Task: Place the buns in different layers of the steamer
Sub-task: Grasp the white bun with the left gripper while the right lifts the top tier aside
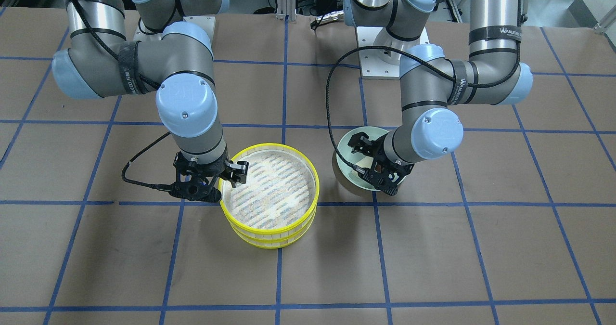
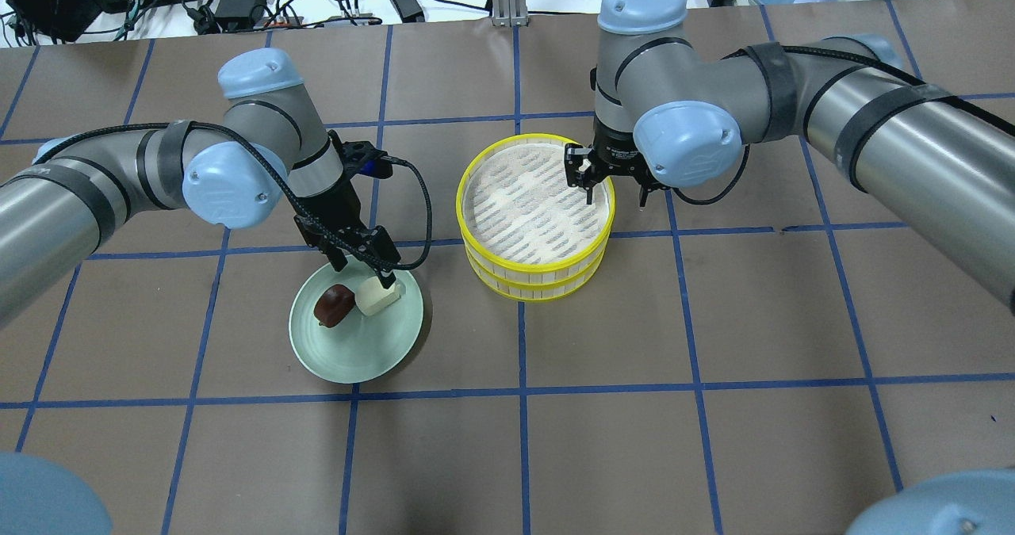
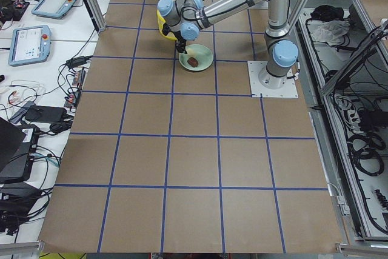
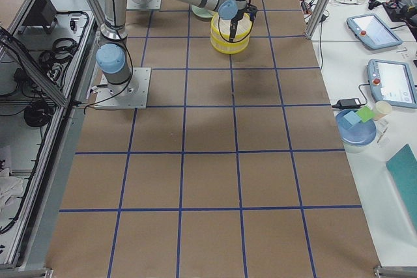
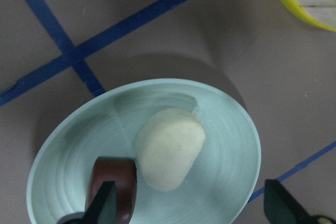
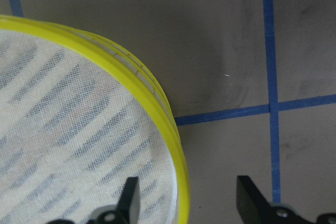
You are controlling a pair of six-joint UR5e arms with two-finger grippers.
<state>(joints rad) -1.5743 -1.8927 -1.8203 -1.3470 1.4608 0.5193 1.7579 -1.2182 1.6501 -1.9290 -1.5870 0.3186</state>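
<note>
From overhead, the left claw (image 2: 363,273) is hovering wide open over the green plate (image 2: 357,357), gripping nothing; the white bun (image 2: 377,296) and the brown bun (image 2: 334,304) are lying side by side on that plate. The 2-tier steamer (image 2: 539,277) is standing near the plate, apart from it. The right claw (image 2: 616,196) is hanging open and empty, straddling the steamer's yellow rim. In the left wrist view, 1 finger (image 5: 102,205) is sitting above the brown bun, the other past the plate's edge. In the right wrist view, the rim is running between both fingers (image 6: 129,195).
</note>
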